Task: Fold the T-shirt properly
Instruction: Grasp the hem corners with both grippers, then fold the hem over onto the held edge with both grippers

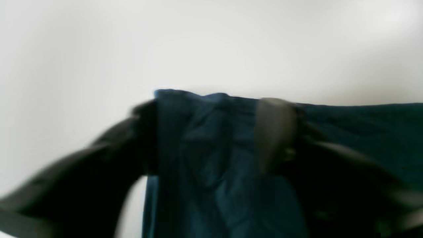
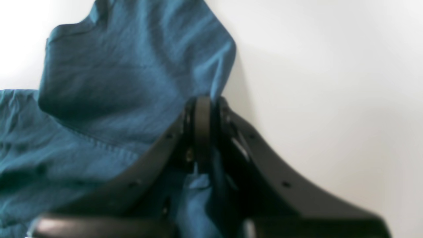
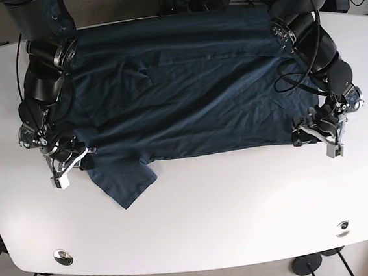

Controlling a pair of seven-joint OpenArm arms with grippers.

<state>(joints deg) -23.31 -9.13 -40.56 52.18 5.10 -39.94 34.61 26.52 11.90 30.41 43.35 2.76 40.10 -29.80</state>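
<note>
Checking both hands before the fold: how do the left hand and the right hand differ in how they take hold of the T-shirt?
The left hand is still closing on a plain corner of the T-shirt; the right hand grips beside a loose sleeve. In its wrist view the right hand is pinched tight on a fold, while the left hand's fingers stand wider, with cloth bunched between them. Both are at the near edge, low over the table.

The T-shirt [image 3: 187, 98] lies spread across the table's [image 3: 242, 197] far half, between both arms.
</note>
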